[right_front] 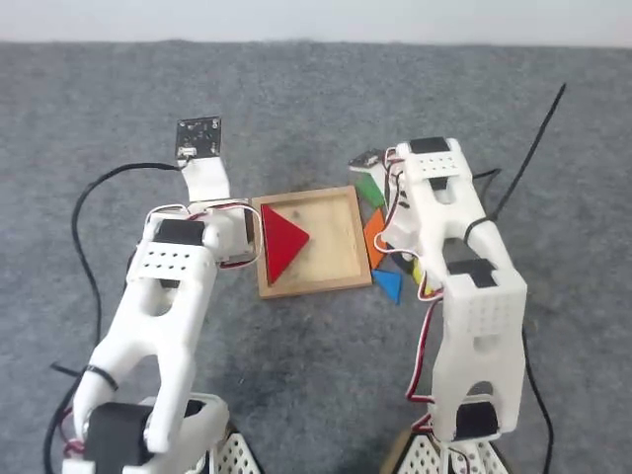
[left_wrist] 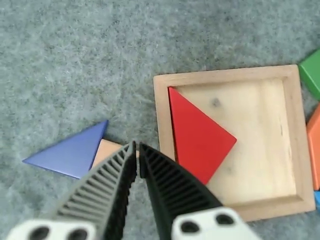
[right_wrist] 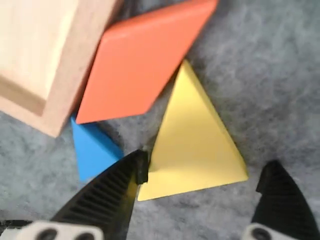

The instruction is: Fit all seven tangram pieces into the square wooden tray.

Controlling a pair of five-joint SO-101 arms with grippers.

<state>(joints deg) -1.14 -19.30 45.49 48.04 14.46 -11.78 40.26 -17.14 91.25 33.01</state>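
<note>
The square wooden tray (right_front: 306, 194) (left_wrist: 162, 115) holds a large red triangle (right_front: 281, 242) (left_wrist: 200, 137) against its left wall. My left gripper (left_wrist: 136, 148) is shut and holds nothing, just outside that wall. It hangs over a tan piece (left_wrist: 106, 151) that a dark blue triangle (left_wrist: 70, 152) lies against. To the right of the tray lie a green piece (right_front: 372, 188), an orange parallelogram (right_front: 373, 237) (right_wrist: 142, 62), a small blue triangle (right_front: 388, 284) (right_wrist: 92, 147) and a yellow triangle (right_wrist: 192, 135). My right gripper (right_wrist: 205, 175) stands open, its fingers either side of the yellow triangle's wide edge.
Grey carpet covers the table. A small black circuit board (right_front: 198, 137) sits beyond the left arm. A black cable (right_front: 528, 158) runs off to the far right. The tray corner (right_wrist: 47, 95) is close to the orange parallelogram.
</note>
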